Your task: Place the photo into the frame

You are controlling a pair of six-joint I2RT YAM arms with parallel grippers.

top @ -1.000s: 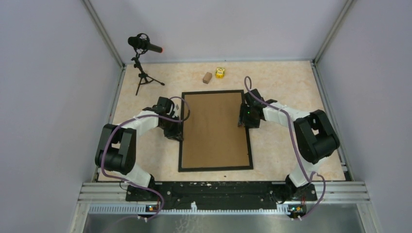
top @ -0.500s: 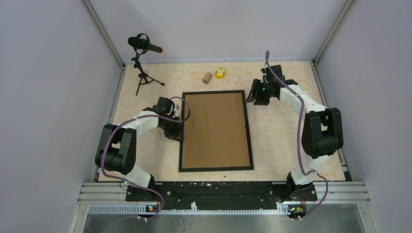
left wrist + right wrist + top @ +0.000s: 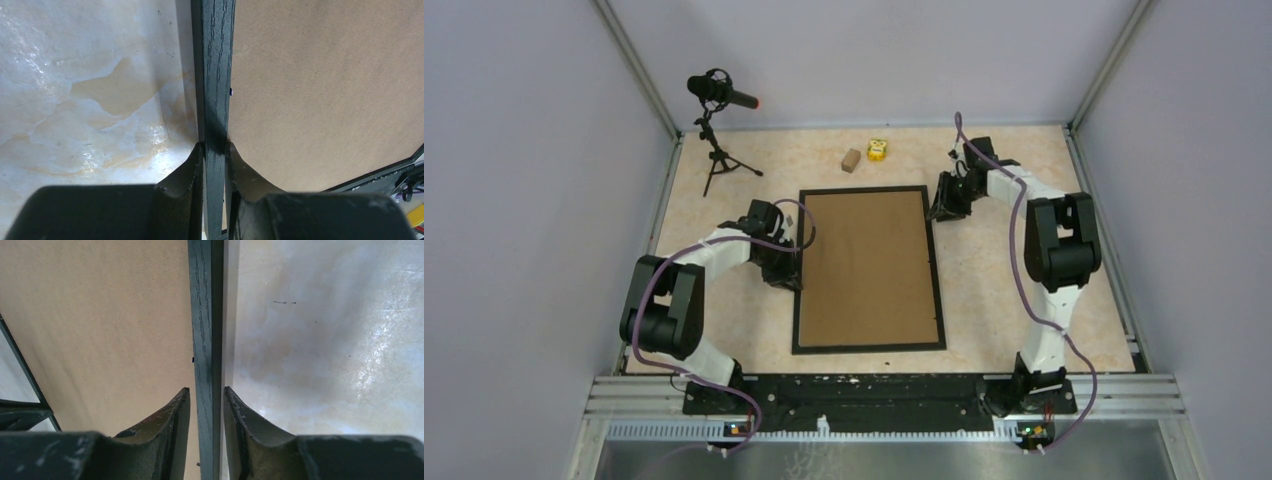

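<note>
The frame (image 3: 869,347) lies flat on the pale marbled surface (image 3: 1004,290) between the two arms, filled edge to edge by a brown backing board (image 3: 869,265). Partway up its left rail the left jaws are pinched tight on the black wood, one finger (image 3: 182,187) outside on the surface side, the other over the board. Farther back, close to the far right corner, the right jaws straddle the right rail, with a finger (image 3: 162,427) on either side; whether they actually press it I cannot tell. Beyond the frame sit a small brown block (image 3: 851,159) and a yellow object (image 3: 878,150), and a microphone on a tripod (image 3: 716,120) stands in the far left corner.
</note>
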